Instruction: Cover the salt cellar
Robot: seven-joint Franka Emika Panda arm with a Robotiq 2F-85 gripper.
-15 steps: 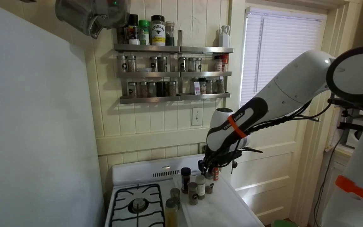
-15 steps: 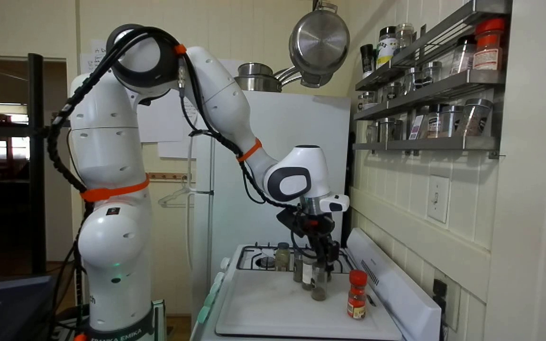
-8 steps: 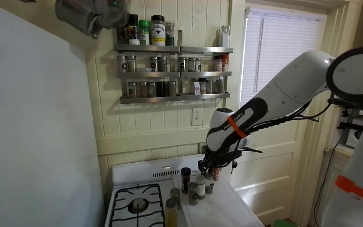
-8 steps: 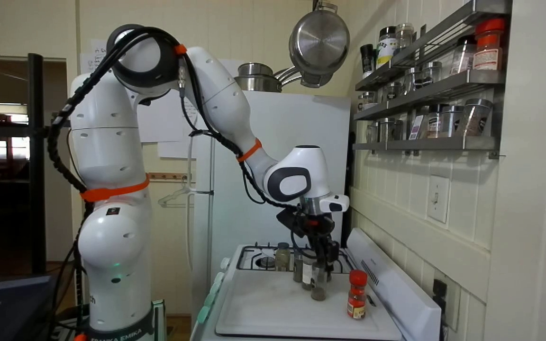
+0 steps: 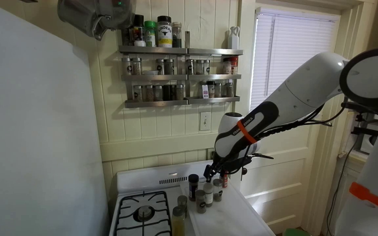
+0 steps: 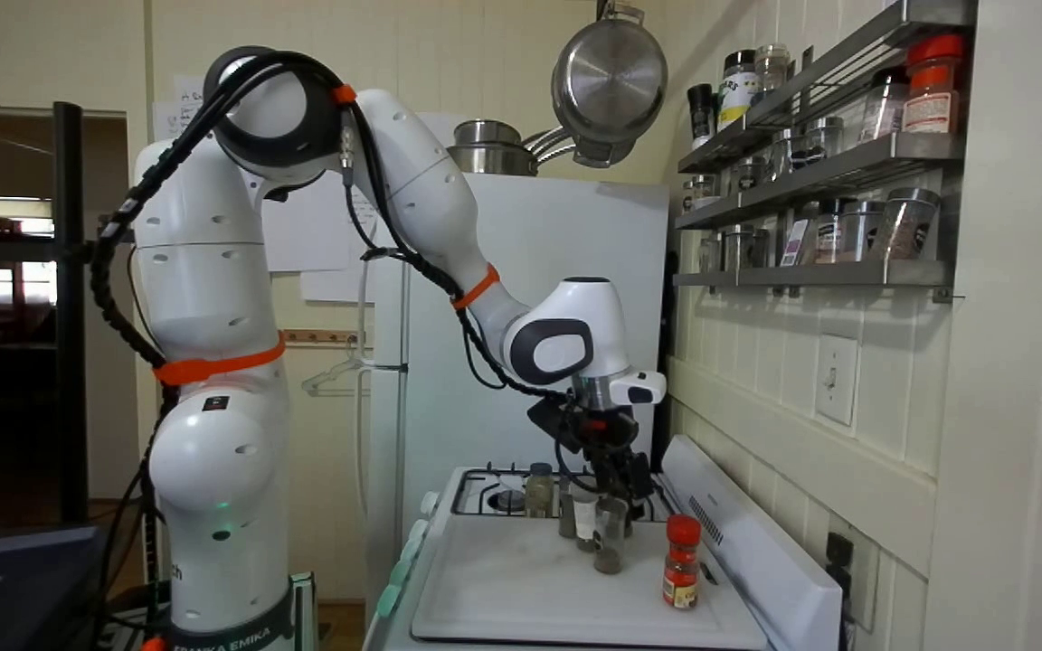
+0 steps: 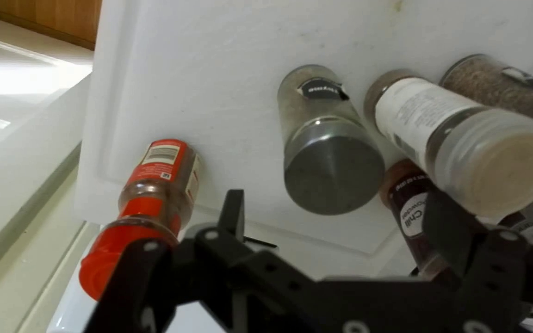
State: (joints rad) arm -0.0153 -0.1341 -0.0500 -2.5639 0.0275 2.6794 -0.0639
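I cannot make out a salt cellar in any view; it is hidden or out of view. A glass jar with a grey lid and a black thyme label [image 7: 333, 171] stands upright on the white board [image 6: 521, 597]. In the wrist view my gripper [image 7: 334, 196] is open, its fingers [image 7: 234, 212] spread wide to either side of that lid, with a gap at the left one. The right finger overlaps a chili powder bottle [image 7: 407, 208] and sits close to a white-capped jar [image 7: 498, 162]; whether it touches either, I cannot tell. Both exterior views show the gripper [image 5: 212, 177] low among the jars.
A red-capped bottle [image 6: 681, 565] stands near the stove's back panel [image 6: 747, 533]. More jars crowd the other side, including a speckled jar [image 5: 201, 201] and a yellowish one [image 5: 178, 223] by the burner grate [image 5: 144, 214]. Wall shelves [image 5: 156, 49] hold several spices.
The gripper has opened and let go of the thyme jar, whose lid now shows in both exterior views. The arm has stayed in place; the white-capped jar looks slightly shifted.
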